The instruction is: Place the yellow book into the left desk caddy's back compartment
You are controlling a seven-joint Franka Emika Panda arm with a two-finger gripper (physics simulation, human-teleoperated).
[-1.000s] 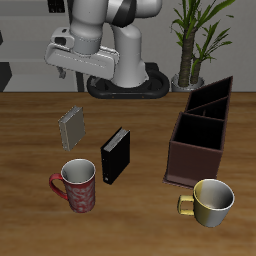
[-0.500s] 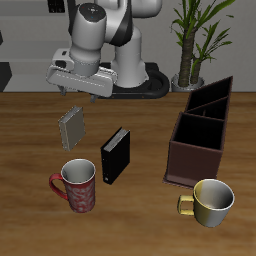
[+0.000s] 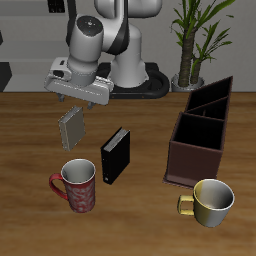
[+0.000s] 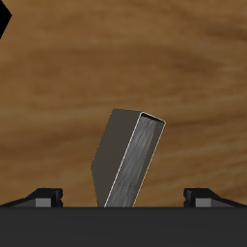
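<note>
My claw (image 3: 71,103) hangs wide open, holding nothing, directly above the yellow book (image 3: 71,127) (upright, slightly tilted); its thin spine runs crosswise between my fingertips (image 4: 42,196), far from the caddy (image 3: 203,132).

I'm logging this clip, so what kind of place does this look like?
Probably a simulated office or study desk: a wooden table carries a desk caddy, a yellow book and a black book, two mugs, and a potted plant behind.
</note>
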